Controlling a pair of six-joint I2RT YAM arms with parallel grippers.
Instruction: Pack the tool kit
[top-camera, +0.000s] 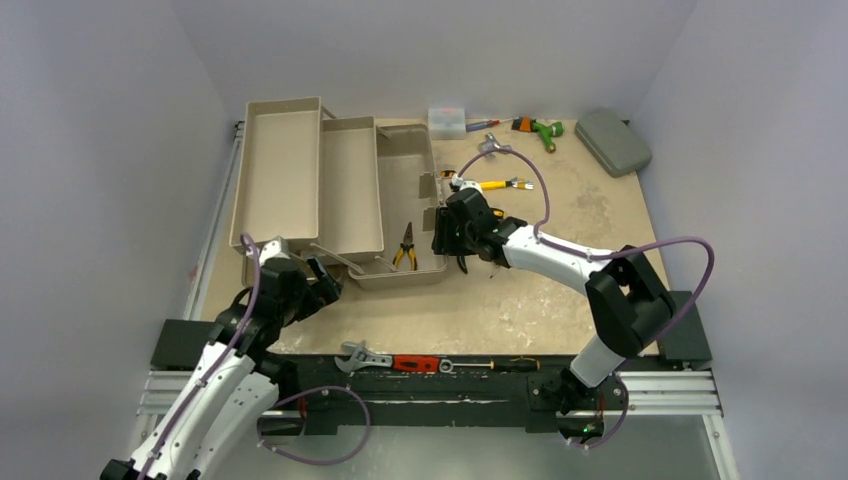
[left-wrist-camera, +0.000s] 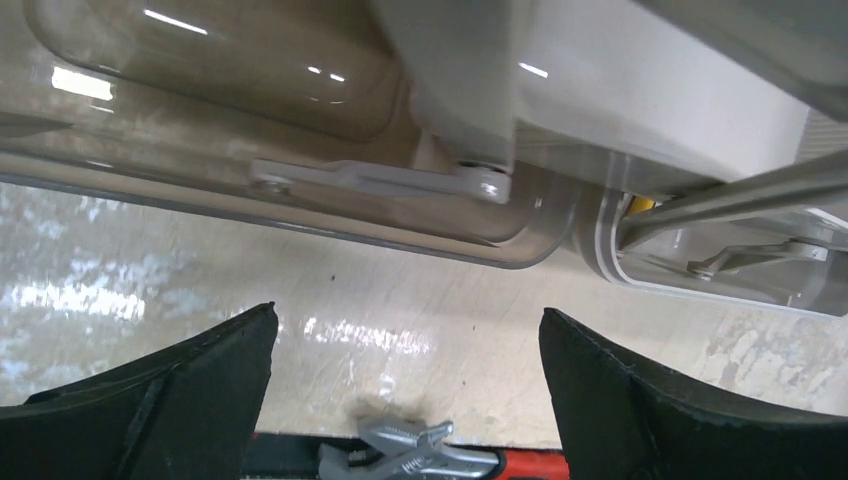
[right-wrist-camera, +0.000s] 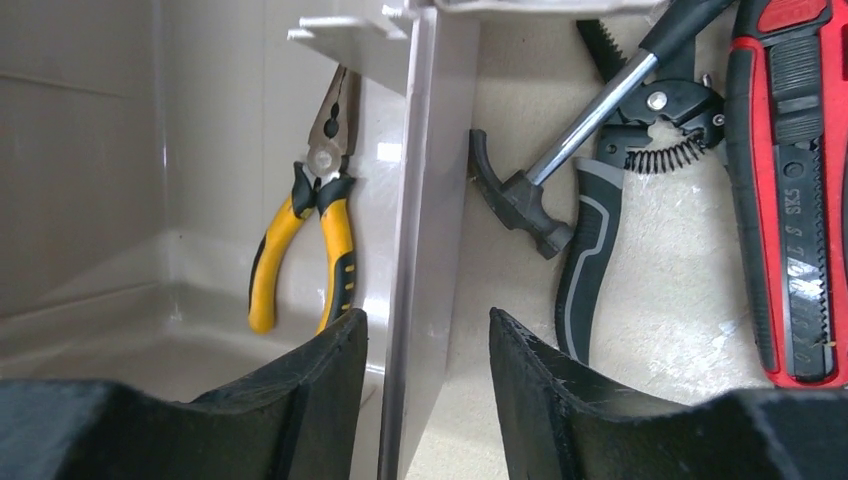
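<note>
White walls close in on three sides of the tan counter (top-camera: 560, 290) on my feed. Largest thing on it is the tan toolbox (top-camera: 300, 170), standing open at the far left with its fold-out trays stepped up and out to the left.

My right end effector (top-camera: 452, 240) is at the toolbox's right wall. On the wrist camera the end effector (right-wrist-camera: 428, 325) straddles that wall (right-wrist-camera: 435, 150), one finger inside and one outside. A sliver of gap shows on each side, so it is released, not clamped on anything. My left end effector (top-camera: 318, 275) hovers just off the toolbox's near left corner, spread wide and empty; its wrist view (left-wrist-camera: 408, 320) looks at the box's underside edge (left-wrist-camera: 300, 90).

A flat grey case (top-camera: 613, 141) lies well to the right of the toolbox, at the far corner. A small clear box (top-camera: 447, 121) sits just behind the toolbox.

Yellow-handled pliers (top-camera: 404, 247) lie in the toolbox's bottom compartment, near the middle of its near end. Just outside the right wall lie a small hammer (right-wrist-camera: 525, 200), grey-handled pruning shears (right-wrist-camera: 590, 230) and a red utility knife (right-wrist-camera: 795, 200). In front of the toolbox, at the counter's near edge, rest a red-handled adjustable wrench (top-camera: 390, 360) and a screwdriver (top-camera: 495, 364).
</note>
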